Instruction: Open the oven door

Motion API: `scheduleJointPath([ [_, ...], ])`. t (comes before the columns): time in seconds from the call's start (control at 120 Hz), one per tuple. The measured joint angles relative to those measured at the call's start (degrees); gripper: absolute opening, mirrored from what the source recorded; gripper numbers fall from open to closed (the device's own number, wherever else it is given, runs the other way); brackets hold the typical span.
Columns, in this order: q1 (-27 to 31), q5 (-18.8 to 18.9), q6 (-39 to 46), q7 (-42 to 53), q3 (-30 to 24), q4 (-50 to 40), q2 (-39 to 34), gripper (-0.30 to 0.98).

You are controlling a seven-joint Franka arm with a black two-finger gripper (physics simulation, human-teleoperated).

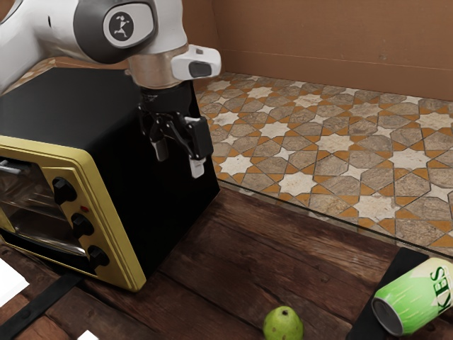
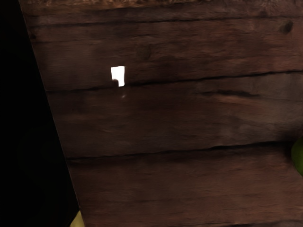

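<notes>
My gripper (image 1: pixel 180 159) points down beside the oven's black side wall, its two fingers apart with nothing between them. The oven (image 1: pixel 85 117) has a black body and a yellow front frame with several black knobs. Its glass door (image 1: pixel 42 219) faces the exterior view's lower left, cut off by the picture's edge, with a metal handle (image 1: pixel 13 168) along its top. My gripper is away from that handle, around the corner from the front. In the wrist view, the oven's dark side (image 2: pixel 28 123) and a bit of yellow frame (image 2: pixel 77 220) stand beside the planks.
On the wooden table (image 1: pixel 219 262) lie a green pear (image 1: pixel 283 324) and a green can (image 1: pixel 414 297) on its side over a black item (image 1: pixel 364 315). A dark strap-like piece (image 1: pixel 39 306) and white objects (image 1: pixel 8 280) are near the oven's front. The wrist view includes a small white patch (image 2: pixel 119 75).
</notes>
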Motion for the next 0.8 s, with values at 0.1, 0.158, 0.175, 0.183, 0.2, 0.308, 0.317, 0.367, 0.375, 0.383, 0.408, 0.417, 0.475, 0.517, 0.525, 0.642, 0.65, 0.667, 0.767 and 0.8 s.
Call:
scheduleJointPath([
  [0.1,0.2,-0.3,1.9,0.3,0.1,0.0,0.0,0.69],
  [0.158,0.4,-0.4,2.6,0.5,0.2,0.0,0.1,0.69],
  [0.175,0.4,-0.4,2.8,0.5,0.2,0.0,0.0,0.69],
  [0.183,0.4,-0.4,2.9,0.6,0.2,0.0,0.0,0.69],
  [0.2,0.4,-0.4,3.0,0.6,0.2,0.4,-0.2,0.69],
  [0.308,-2.5,0.2,4.1,8.1,5.6,5.2,-22.1,0.68],
  [0.317,-1.8,0.8,4.1,9.1,6.0,5.2,-23.4,0.68],
  [0.367,0.1,4.4,3.9,15.1,9.3,3.3,-30.1,0.68],
  [0.375,0.2,4.3,4.1,16.2,10.7,2.0,-31.8,0.68],
  [0.383,0.4,4.2,4.2,17.3,11.8,1.0,-33.3,0.68],
  [0.408,0.7,3.3,4.9,20.5,16.4,-3.3,-38.4,0.68],
  [0.417,0.6,3.0,5.2,21.6,18.2,-4.9,-40.1,0.68],
  [0.475,0.6,1.5,8.7,30.0,26.6,-18.3,-51.2,0.68],
  [0.517,1.7,1.7,11.9,35.9,29.1,-25.9,-54.9,0.68],
  [0.525,1.9,1.9,12.5,37.0,29.3,-27.2,-55.2,0.68],
  [0.642,0.9,5.2,19.8,51.7,31.7,-36.7,-56.3,0.69],
  [0.65,0.6,5.3,20.2,52.7,31.9,-37.0,-56.3,0.69],
  [0.667,0.3,5.6,21.0,54.6,32.4,-37.6,-56.3,0.69],
  [0.767,-0.6,6.6,25.1,64.9,33.4,-40.5,-56.2,0.69],
  [0.8,-0.7,6.8,26.4,68.0,33.5,-41.7,-56.2,0.69],
])
